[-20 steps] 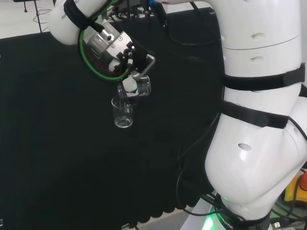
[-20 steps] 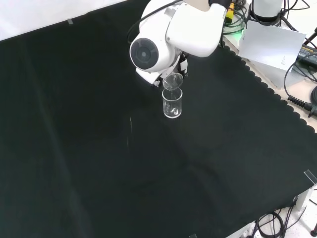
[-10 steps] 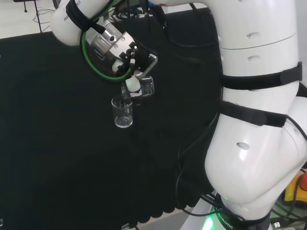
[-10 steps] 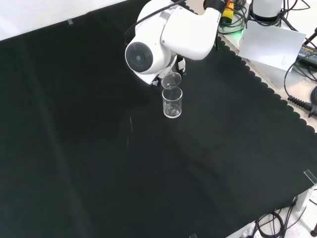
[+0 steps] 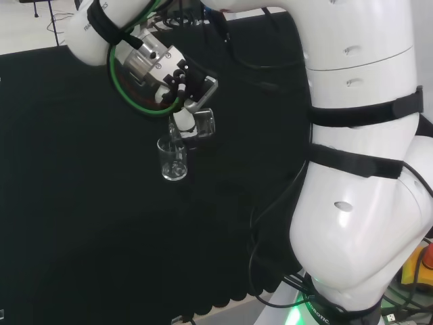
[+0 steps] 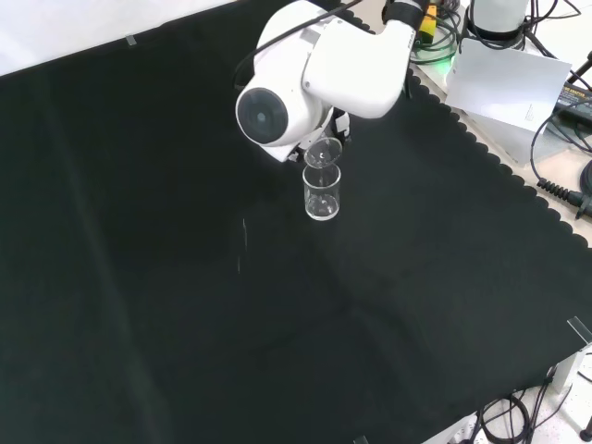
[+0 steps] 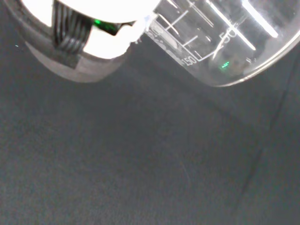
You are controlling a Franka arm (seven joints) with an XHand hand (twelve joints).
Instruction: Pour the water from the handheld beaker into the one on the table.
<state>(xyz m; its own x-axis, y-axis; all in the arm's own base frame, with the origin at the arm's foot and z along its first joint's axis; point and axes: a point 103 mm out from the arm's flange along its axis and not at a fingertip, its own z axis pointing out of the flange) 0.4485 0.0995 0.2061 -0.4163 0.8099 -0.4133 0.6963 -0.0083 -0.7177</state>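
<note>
A black cloth covers the tabletop [image 6: 185,305]. In the head view, the robot's white arm [image 5: 365,169] fills the 3 o'clock side and reaches across to about 11 o'clock. In the front view, a big white link with a round grey cap stands near 12 o'clock.

The hand [image 5: 177,88] sits at the end of the arm, its fingers curled round a small clear held beaker [image 5: 203,124]. This held beaker is tipped over on its side. In the head view it lies just toward 1 o'clock of a second clear beaker [image 5: 173,160], which stands upright on the cloth. In the front view, the held beaker [image 6: 323,151] hangs directly at 12 o'clock of the standing beaker [image 6: 321,192], their rims very close; whether they touch cannot be told.

No stream of water is plainly visible, and how much water either glass holds cannot be told.

The pour appears to be under way. To do it well, the tilt should probably grow slowly, with the lip kept directly over the open mouth below and not knocking the standing glass.

In the wrist view, the held beaker [image 7: 220,42] shows white measuring lines and printed scale numbers, including 150 and a partly seen 50. No other writing can be read.
</note>
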